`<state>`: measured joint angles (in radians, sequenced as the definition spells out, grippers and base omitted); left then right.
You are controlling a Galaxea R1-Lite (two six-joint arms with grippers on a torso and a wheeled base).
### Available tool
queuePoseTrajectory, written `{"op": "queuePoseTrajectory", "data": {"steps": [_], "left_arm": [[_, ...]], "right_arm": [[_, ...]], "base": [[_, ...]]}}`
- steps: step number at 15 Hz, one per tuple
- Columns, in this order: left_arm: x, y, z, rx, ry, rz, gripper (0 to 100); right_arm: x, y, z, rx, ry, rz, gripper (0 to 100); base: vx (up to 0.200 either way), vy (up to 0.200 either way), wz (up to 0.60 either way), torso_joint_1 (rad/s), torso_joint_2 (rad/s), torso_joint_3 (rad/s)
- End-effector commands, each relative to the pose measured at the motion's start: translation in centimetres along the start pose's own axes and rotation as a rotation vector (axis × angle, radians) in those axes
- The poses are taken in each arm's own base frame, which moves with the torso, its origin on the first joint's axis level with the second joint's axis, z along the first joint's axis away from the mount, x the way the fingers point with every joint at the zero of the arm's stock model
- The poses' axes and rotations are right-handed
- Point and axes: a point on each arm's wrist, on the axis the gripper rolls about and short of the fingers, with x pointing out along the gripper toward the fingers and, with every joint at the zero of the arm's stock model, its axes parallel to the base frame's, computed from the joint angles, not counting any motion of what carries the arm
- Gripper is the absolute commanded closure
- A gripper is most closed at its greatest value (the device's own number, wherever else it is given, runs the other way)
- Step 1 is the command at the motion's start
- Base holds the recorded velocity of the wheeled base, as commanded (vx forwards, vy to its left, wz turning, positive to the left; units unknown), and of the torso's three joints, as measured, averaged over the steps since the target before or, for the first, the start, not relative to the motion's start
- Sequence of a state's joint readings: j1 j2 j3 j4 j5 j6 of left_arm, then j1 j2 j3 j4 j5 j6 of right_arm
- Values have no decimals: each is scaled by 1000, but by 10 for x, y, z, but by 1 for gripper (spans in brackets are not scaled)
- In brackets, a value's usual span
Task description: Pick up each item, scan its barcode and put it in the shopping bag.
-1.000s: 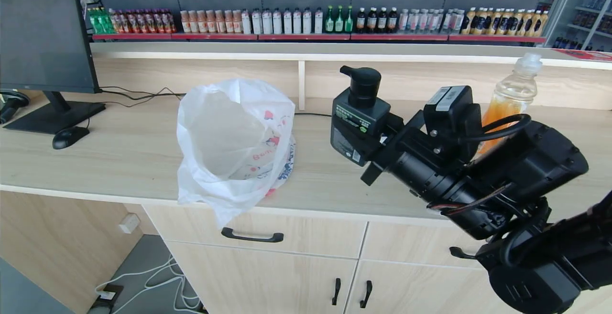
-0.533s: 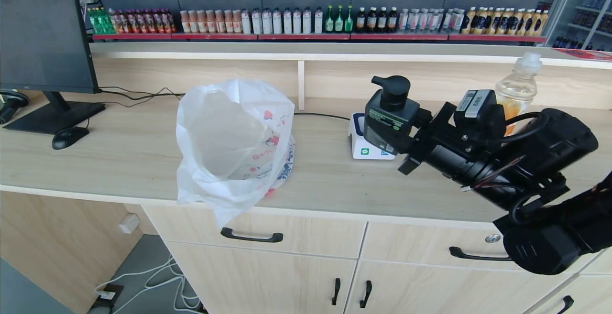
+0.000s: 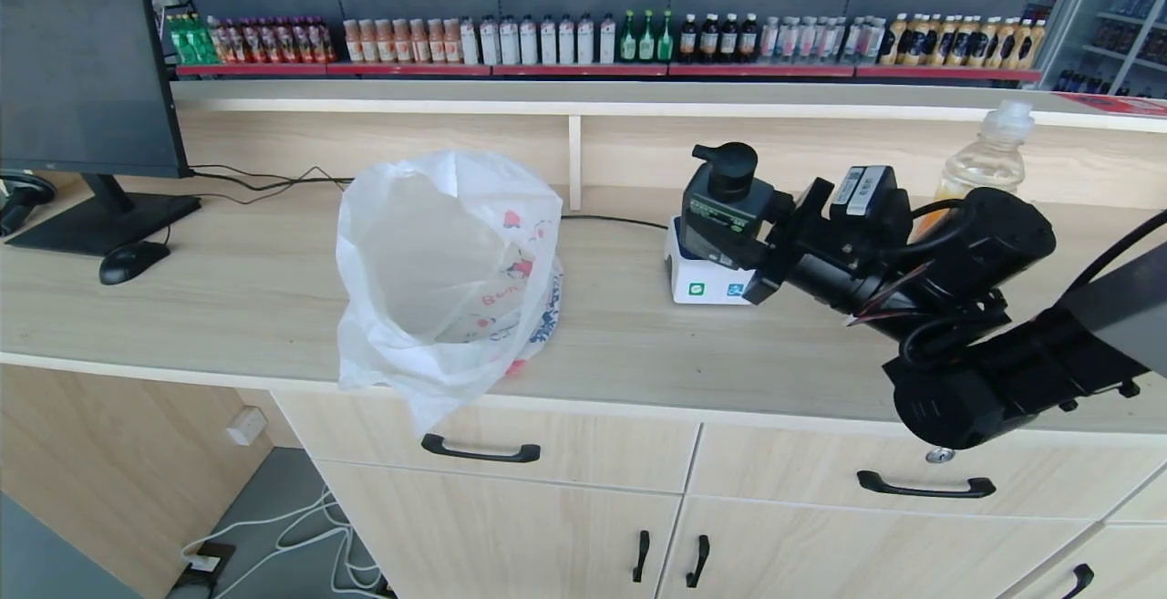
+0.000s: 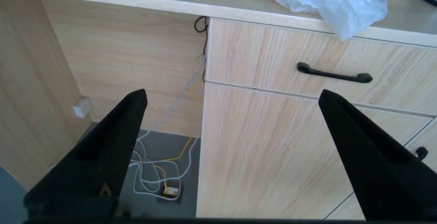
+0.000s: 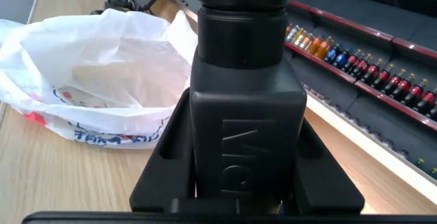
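Note:
My right gripper is shut on a black pump bottle, held upright just above the white barcode scanner on the counter. In the right wrist view the black pump bottle sits clamped between the fingers, with the white shopping bag beyond it. The shopping bag stands open on the counter, left of the scanner. An orange-drink bottle stands at the back right behind my right arm. My left gripper hangs open at about counter height, in front of the cabinet.
A monitor and a mouse sit at the counter's far left, with cables behind the bag. A raised ledge runs along the counter's back. Drawers with black handles are below the front edge. Shelves of bottles fill the background.
My right arm has carried the black pump bottle rightward and back, from over the counter middle to just above the scanner, which is now uncovered. The bag has not moved.

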<state>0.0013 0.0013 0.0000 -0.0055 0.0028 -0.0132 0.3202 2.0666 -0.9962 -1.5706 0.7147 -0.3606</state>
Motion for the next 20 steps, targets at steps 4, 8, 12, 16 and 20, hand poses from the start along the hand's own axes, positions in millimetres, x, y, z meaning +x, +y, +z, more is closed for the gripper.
{"op": "queuePoseTrajectory", "data": {"steps": [4, 8, 12, 16, 20], "left_arm": [[0, 0, 0, -1, 0, 1, 0], [0, 0, 0, -1, 0, 1, 0], [0, 0, 0, -1, 0, 1, 0], [0, 0, 0, -1, 0, 1, 0], [0, 0, 0, -1, 0, 1, 0]], "right_arm": [[12, -19, -29, -58, -28, -15, 100], [6, -21, -43, -72, -2, -19, 100], [10, -32, -53, -118, -29, -18, 100], [17, -43, -63, -172, -58, -39, 100], [18, -51, -72, -203, -81, -26, 100]], "base": [[0, 0, 0, 0, 0, 0], [0, 0, 0, 0, 0, 0], [0, 0, 0, 0, 0, 0], [0, 0, 0, 0, 0, 0], [0, 0, 0, 0, 0, 0]]}}
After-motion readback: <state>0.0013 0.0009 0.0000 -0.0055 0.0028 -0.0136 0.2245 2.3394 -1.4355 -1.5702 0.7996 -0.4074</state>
